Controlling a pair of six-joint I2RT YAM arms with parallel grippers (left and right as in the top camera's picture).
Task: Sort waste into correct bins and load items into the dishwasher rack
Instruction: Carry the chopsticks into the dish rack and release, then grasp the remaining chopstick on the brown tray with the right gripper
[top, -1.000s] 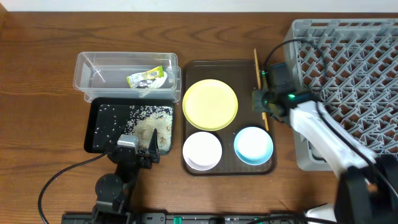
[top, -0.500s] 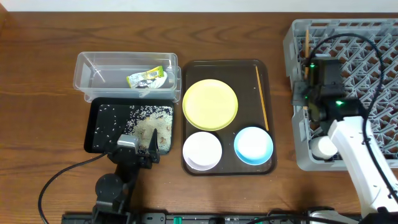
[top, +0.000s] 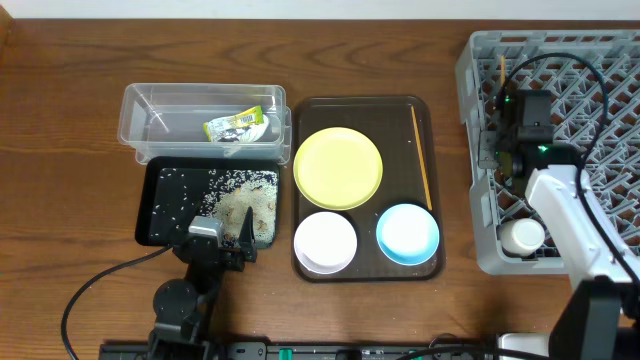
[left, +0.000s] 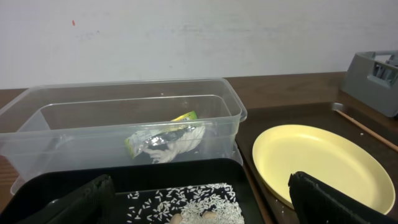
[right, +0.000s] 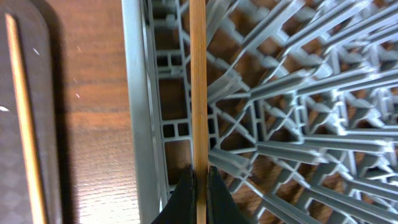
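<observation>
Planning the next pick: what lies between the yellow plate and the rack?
In the overhead view, one chopstick on the brown tray, then a strip of bare table.

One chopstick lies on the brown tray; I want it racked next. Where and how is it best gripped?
Probably near mid-length, from straight above, pinching across its width. The chopstick lies flat along the right rim of the brown tray, and its middle sits clear of the yellow plate and blue bowl.
</observation>
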